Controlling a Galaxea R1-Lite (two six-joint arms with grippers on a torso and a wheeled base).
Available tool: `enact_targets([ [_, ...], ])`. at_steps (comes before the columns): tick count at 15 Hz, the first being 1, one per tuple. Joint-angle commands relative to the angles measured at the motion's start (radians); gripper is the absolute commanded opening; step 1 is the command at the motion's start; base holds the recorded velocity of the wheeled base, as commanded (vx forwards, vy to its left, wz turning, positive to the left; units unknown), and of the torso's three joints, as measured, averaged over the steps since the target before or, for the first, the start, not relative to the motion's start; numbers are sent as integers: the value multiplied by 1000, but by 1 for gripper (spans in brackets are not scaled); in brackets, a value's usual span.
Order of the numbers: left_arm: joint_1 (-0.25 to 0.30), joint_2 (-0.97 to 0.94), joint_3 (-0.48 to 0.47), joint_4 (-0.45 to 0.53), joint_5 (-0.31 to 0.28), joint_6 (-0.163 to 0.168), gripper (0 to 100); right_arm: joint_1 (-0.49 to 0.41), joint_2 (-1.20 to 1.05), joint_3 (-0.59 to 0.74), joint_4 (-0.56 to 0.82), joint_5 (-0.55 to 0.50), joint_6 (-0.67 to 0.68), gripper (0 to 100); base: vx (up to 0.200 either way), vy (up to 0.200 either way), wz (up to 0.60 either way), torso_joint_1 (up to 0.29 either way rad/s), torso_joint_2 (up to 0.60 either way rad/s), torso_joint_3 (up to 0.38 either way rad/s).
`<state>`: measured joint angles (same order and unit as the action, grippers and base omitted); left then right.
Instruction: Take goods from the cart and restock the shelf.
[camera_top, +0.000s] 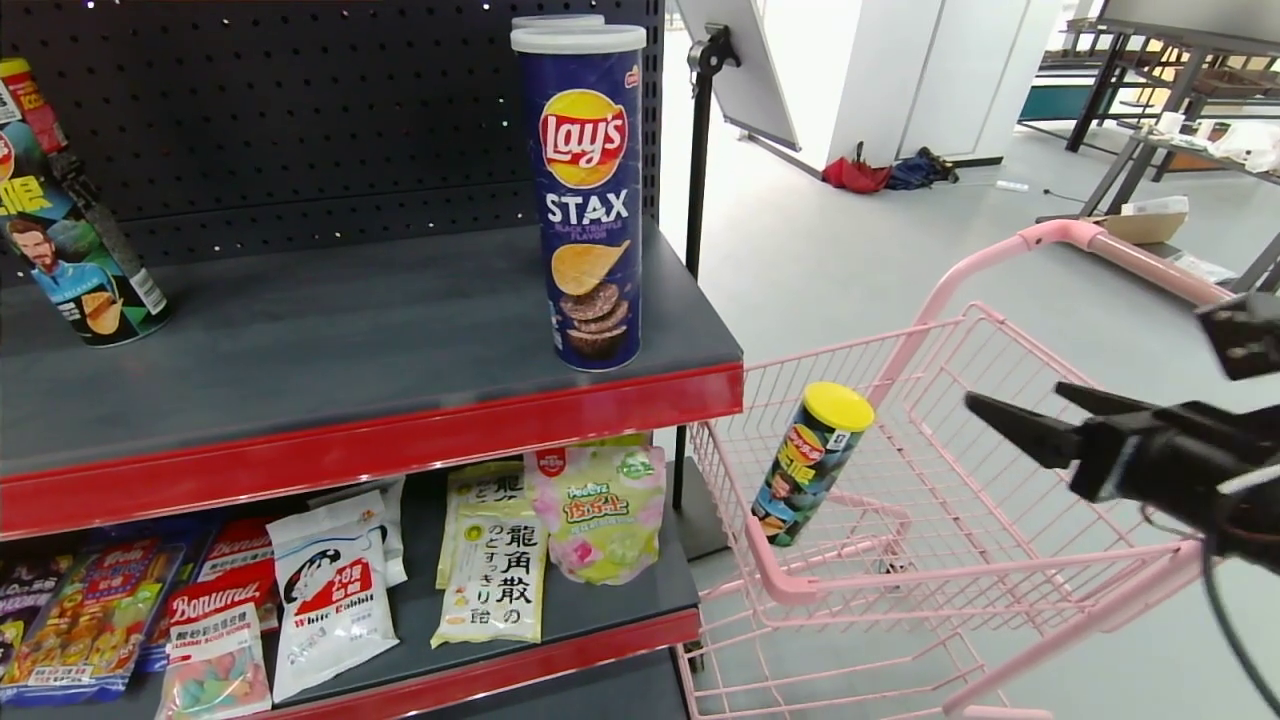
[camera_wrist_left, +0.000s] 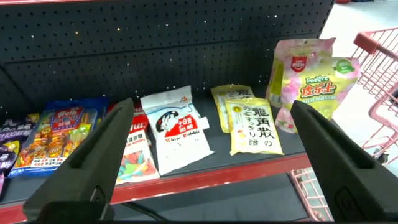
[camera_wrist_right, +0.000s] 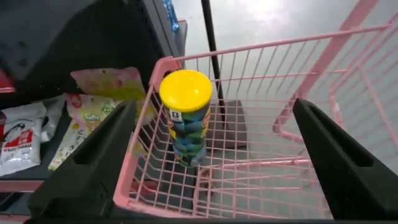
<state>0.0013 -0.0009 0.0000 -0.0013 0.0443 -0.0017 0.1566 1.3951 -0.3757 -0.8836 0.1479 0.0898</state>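
Can (camera_top: 812, 465) leans tilted in the cart (camera_top: 940, 330), in the corner nearest the shelf (camera_top: 350, 320). Right hand (camera_top: 1013, 396) hangs above the cart, wide open and empty. Match the can's tilt, straddle its body below the yellow top, then close squarely. Left hand (camera_wrist_left: 212, 104), also open, faces the lower shelf (camera_wrist_left: 249, 165).
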Motion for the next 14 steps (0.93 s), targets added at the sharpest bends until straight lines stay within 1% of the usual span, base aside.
enact_targets([
  [1, 0, 1, 0, 0, 0, 0, 100, 104, 542, 43, -416, -27, 19, 100, 0, 0, 0, 0, 0, 0],
  [8, 0, 1, 0, 0, 3, 2, 100, 156, 608, 3, -425, -31, 30, 100, 0, 0, 0, 0, 0, 0],
  [10, 0, 1, 0, 0, 3, 2, 100, 156, 662, -66, -425, -40, 33, 100, 0, 0, 0, 0, 0, 0],
  [12, 0, 1, 0, 0, 3, 0, 100, 156, 700, -107, -425, -51, 33, 100, 0, 0, 0, 0, 0, 0],
  [14, 0, 1, 0, 0, 3, 0, 100, 159, 720, -118, -425, -51, 34, 100, 0, 0, 0, 0, 0, 0],
])
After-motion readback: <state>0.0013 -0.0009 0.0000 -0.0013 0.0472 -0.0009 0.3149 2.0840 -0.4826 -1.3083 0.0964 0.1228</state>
